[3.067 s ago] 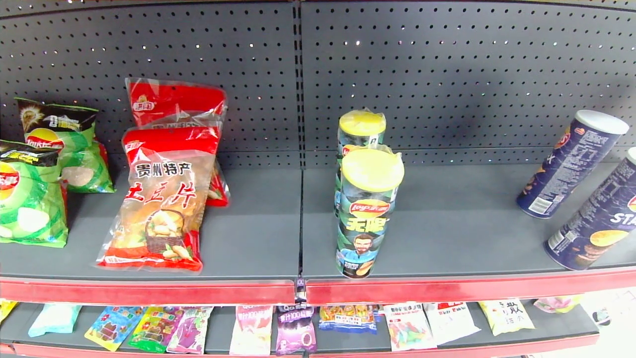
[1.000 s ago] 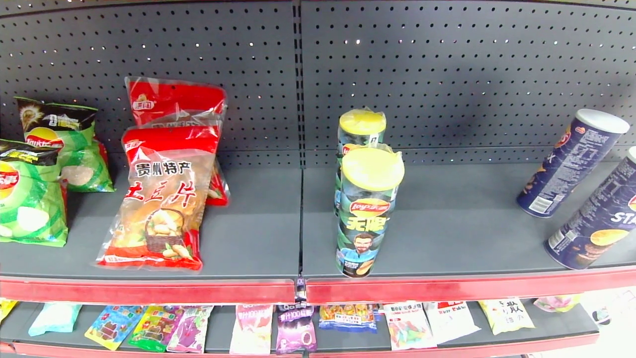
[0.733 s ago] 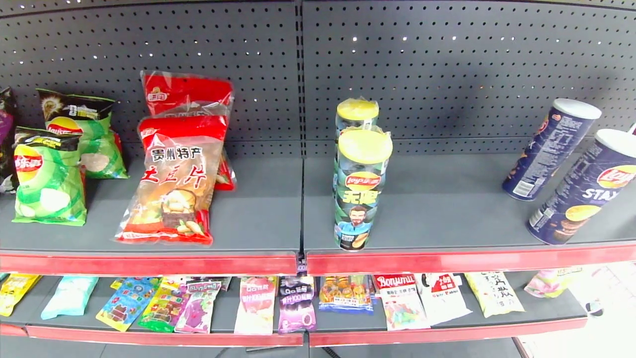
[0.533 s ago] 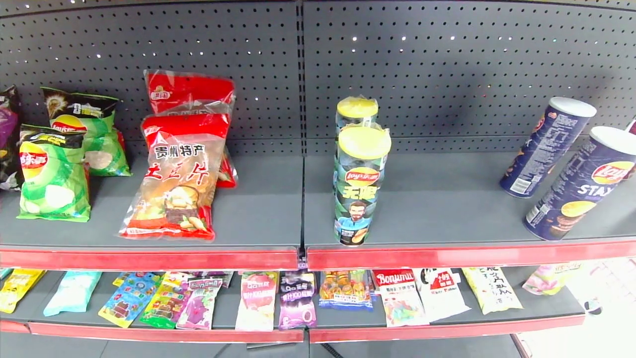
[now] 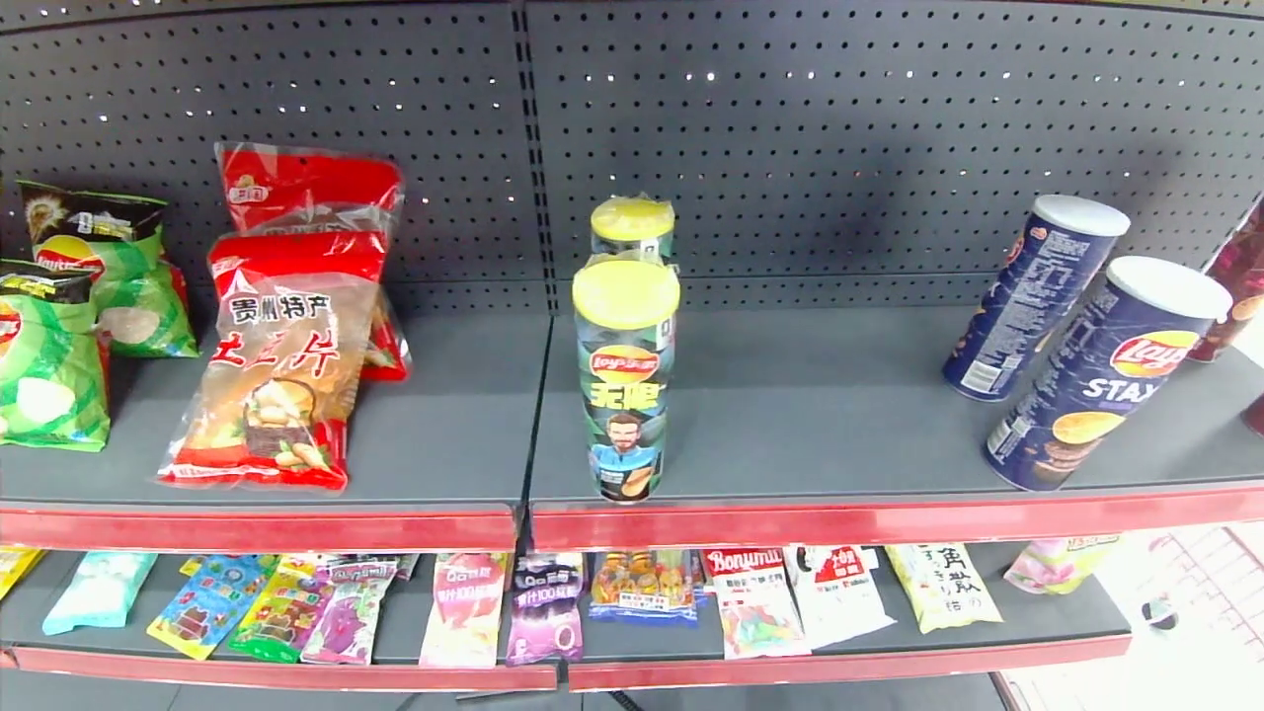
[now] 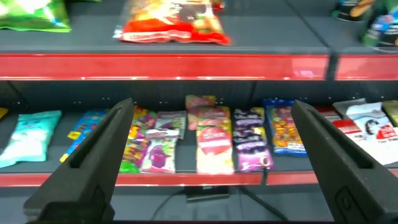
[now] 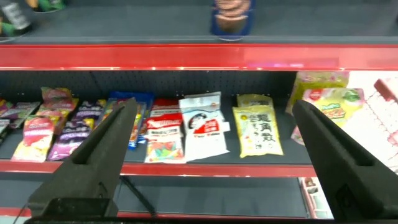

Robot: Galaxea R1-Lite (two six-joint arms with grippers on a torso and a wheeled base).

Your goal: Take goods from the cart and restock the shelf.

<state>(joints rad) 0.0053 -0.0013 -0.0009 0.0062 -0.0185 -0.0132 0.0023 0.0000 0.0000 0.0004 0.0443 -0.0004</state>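
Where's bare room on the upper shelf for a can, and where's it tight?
Widest bare patch on the upper shelf: between the yellow-lidded cans and the dark blue cans. A narrower strip lies between the red snack bags and those yellow-lidded cans. Crowded: the left end, green chip bags close beside the red bags; lower shelf packed with small packets.

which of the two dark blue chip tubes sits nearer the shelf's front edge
The right-hand dark blue tube, its base almost at the red shelf edge; the other tube stands farther back.
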